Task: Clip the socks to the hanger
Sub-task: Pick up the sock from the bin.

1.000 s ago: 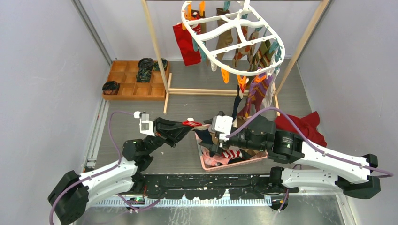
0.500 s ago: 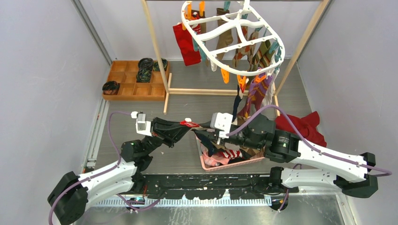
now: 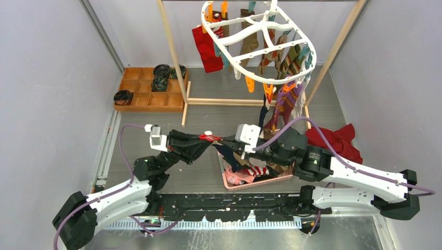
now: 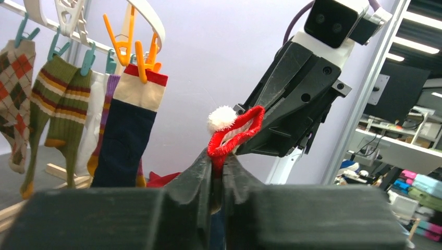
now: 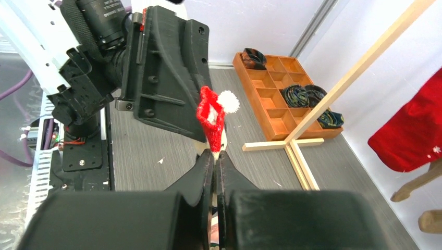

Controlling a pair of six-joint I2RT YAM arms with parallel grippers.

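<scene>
From above, the left gripper point(image 3: 204, 141) and right gripper point(image 3: 227, 141) meet tip to tip over the near middle of the table, just left of the pink basket point(image 3: 260, 180). Between them is a navy sock point(image 3: 210, 137) with a red cuff and a white pompom. More socks point(image 3: 250, 171) lie in the basket. The hanger point(image 3: 267, 32) hangs far and right of centre, with socks point(image 3: 284, 99) clipped along its near edge.

In the left wrist view, the left gripper point(image 4: 216, 161) is opening its jaws on the lower end of the navy sock point(image 4: 237, 130). The sock's open cuff loops up against the right gripper point(image 4: 249, 136). Far left, the hanger point(image 4: 155, 26) carries a navy sock point(image 4: 125, 140) and striped ones.

In the right wrist view, the right gripper point(image 5: 215, 159) is closed tight on the navy sock point(image 5: 210, 117), which stands up from its tips. The left gripper point(image 5: 202, 136) touches the sock from the far side. A wooden tray point(image 5: 271, 104) sits far right.
</scene>
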